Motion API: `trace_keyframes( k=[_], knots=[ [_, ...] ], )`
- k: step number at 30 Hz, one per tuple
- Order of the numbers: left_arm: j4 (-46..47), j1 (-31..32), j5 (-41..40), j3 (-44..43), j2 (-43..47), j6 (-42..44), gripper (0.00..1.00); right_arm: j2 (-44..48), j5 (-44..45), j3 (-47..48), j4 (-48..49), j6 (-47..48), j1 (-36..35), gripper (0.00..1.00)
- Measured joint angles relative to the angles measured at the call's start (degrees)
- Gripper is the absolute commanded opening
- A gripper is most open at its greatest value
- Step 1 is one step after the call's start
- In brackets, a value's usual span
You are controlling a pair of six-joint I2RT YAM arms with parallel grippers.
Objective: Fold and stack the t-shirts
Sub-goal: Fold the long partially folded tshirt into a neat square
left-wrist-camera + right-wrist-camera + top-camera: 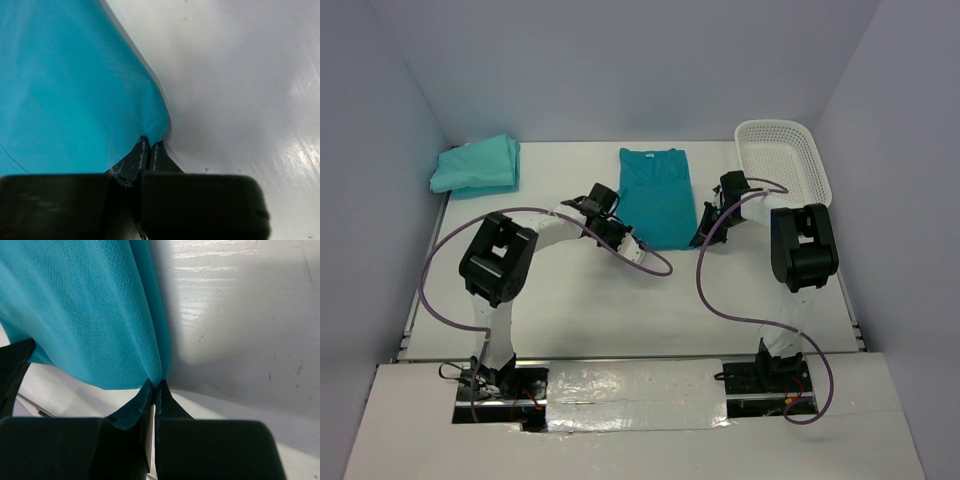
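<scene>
Far left: the folded pile (475, 166) of greener shirts sits at the back corner of the table (570, 300), well apart from the work. If you bring the next fold over askew, it could tip that stack.

Left gripper (149, 149): jaws pinched fully together on the near-left corner of the spread shirt (655, 195). The bite looks thin — only the very edge of the cloth sits between the tips. Lift fast and it may slip out, dropping that side.

The shirt lies flat at table centre between the arms, collar away from you.

Right gripper (154, 389): jaws likewise clamped tight, on the near-right corner, with the cloth gathered into a pleat at the tips. You may have caught only one layer, and then the fold would drag crooked. An uneven lift between the two arms would skew the hem.

Far right: the basket (782, 160) stands just beside the right arm — a wide swing could knock it.
</scene>
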State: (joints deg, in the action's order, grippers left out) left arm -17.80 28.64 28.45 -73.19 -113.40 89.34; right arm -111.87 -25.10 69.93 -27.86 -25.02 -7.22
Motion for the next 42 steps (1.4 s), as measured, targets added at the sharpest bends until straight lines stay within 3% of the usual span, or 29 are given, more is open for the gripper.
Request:
trace_keyframes(
  k=[7,12,18,24,28,37,42],
  knots=[
    [-9.79,-1.62,2.95,-5.20,0.87,-9.27,0.00,4.13,0.35,-2.73,-2.08,2.47,-0.24,0.00],
    [-16.35,-1.05,4.63,-0.07,9.40,-16.68,0.00,18.73,-0.70,-11.80,-5.64,2.58,-3.19,0.00],
    [-24.72,2.54,6.93,7.93,26.86,-27.30,0.00,38.10,-1.99,-22.69,-12.28,0.48,-11.28,0.00],
    [-32.68,2.67,11.93,6.16,34.69,-34.58,0.00,50.58,-4.28,-23.41,-21.94,-2.84,-14.23,0.00],
    [-34.53,0.50,14.23,1.55,31.98,-39.32,0.00,47.60,-4.28,-16.09,-25.86,-2.75,-13.88,0.00],
    [-31.61,-10.51,16.76,-6.67,18.51,-50.71,0.00,24.63,-4.83,-0.07,-23.91,1.05,-9.03,0.00],
    [-27.76,-13.05,16.39,-10.21,13.33,-55.34,0.00,15.78,-5.31,7.67,-22.56,2.12,-7.37,0.00]
  ],
)
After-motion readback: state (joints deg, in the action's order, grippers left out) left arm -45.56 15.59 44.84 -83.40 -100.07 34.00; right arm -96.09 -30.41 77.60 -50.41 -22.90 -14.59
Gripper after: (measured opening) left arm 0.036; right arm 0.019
